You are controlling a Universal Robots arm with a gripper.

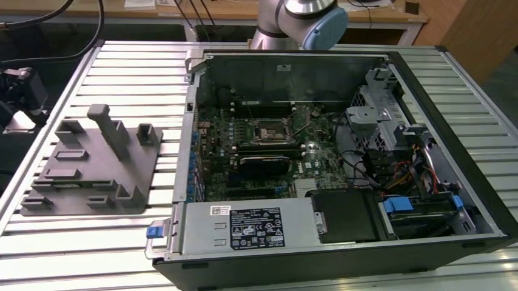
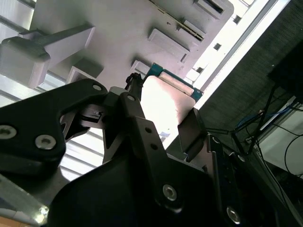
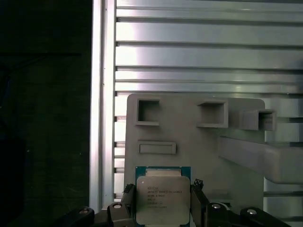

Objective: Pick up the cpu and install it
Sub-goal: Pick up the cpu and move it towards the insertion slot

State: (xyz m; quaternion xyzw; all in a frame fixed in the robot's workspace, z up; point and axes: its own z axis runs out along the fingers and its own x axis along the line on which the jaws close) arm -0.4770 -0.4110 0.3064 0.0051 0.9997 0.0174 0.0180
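My gripper (image 3: pixel 162 191): closed on the cpu (image 3: pixel 163 202), one finger against each side.
Near the cpu: grey fixture (image 3: pixel 199 146), resting on the slatted table (image 3: pixel 189 47).

Black gripper (image 2: pixel 163 108) has the cpu (image 2: pixel 171 93) pinched between its two fingers (image 2: pixel 189 132), one on each side of the chip. The metal top shines really bright, and a green board edge peeks out along one rim. Behind it is the grey fixture (image 2: pixel 118 28) with raised blocks and pockets, lying on the slatted metal table (image 2: pixel 12 14). Dark cables (image 2: pixel 284 142) hang past the table edge.
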